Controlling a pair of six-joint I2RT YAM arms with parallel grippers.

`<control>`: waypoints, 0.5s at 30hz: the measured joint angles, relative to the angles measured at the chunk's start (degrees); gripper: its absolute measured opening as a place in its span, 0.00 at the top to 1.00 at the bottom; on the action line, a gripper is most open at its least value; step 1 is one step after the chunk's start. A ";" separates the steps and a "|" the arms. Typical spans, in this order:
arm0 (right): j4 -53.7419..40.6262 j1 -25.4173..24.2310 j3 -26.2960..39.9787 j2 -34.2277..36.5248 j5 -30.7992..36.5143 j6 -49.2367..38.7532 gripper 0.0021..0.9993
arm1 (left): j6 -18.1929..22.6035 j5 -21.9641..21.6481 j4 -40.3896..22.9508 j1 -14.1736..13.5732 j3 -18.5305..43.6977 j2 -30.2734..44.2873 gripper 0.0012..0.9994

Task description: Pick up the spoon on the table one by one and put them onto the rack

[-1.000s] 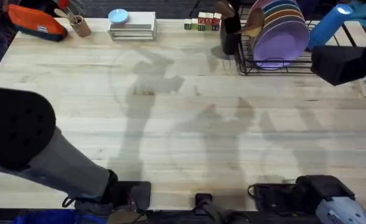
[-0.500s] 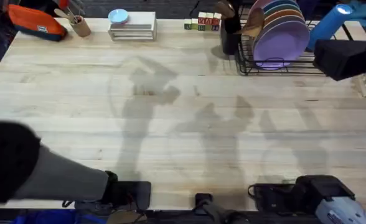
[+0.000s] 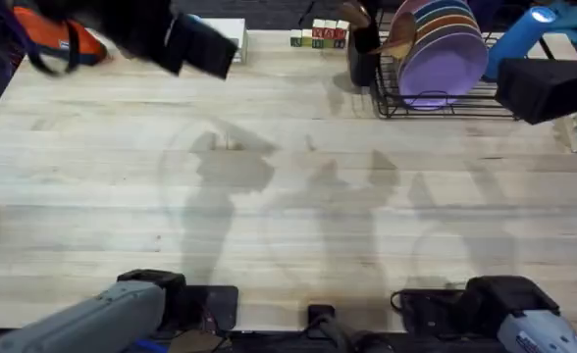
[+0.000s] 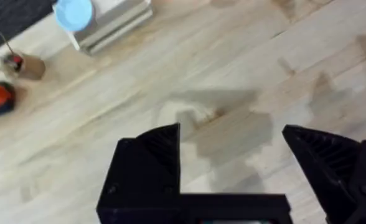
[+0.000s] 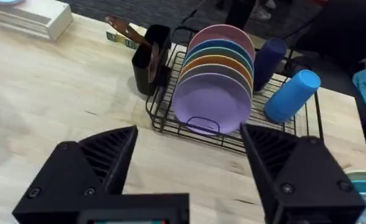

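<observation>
My left arm had swung into view over the back-left of the desk [image 3: 288, 196], so my left pincer [image 4: 233, 162] hung wide open over bare wood, gripping nothing. My right pincer [image 5: 189, 162] had barely shifted; it too stood wide open and empty, hovering just in front of the rack [image 5: 170, 121] with its row of coloured plates [image 5: 214, 93]. Both wooden spoons [image 5: 150, 59] stood in the black utensil cup [image 5: 147, 62] on the rack's side, handles down, both bowls poking up above the rim [image 3: 359, 14]. I saw no spoon lying on the desk, so I judged the job finished and my arms merely pulling clear.
</observation>
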 joint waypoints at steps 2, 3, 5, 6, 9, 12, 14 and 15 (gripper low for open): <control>0.00 0.00 0.00 0.00 0.00 0.00 0.01 | -2.00 -2.07 1.73 0.00 -4.23 -2.69 0.00; 0.00 0.00 0.00 0.00 0.00 0.00 0.01 | -3.04 -3.34 2.40 0.00 -5.91 -3.81 0.00; -0.08 0.00 0.00 0.00 0.00 0.00 0.01 | -5.04 -5.69 3.52 0.00 -8.66 -5.50 0.00; -0.09 0.00 0.00 0.00 0.00 0.00 0.01 | -6.38 -7.10 3.87 0.00 -10.00 -6.25 0.00; -0.09 0.00 0.00 0.00 0.00 0.00 0.01 | -13.65 -11.16 3.89 0.00 -12.71 -6.76 0.00; -0.13 0.00 0.00 0.00 0.00 0.04 0.01 | -16.88 -12.06 3.73 0.00 -12.98 -6.02 0.01; -0.17 0.00 0.00 0.00 0.00 0.26 0.01 | -18.08 -12.34 3.67 0.00 -12.98 -5.30 0.01; -0.17 0.00 0.00 0.01 0.00 0.32 0.01 | -18.50 -12.40 3.67 0.00 -12.98 -4.93 0.01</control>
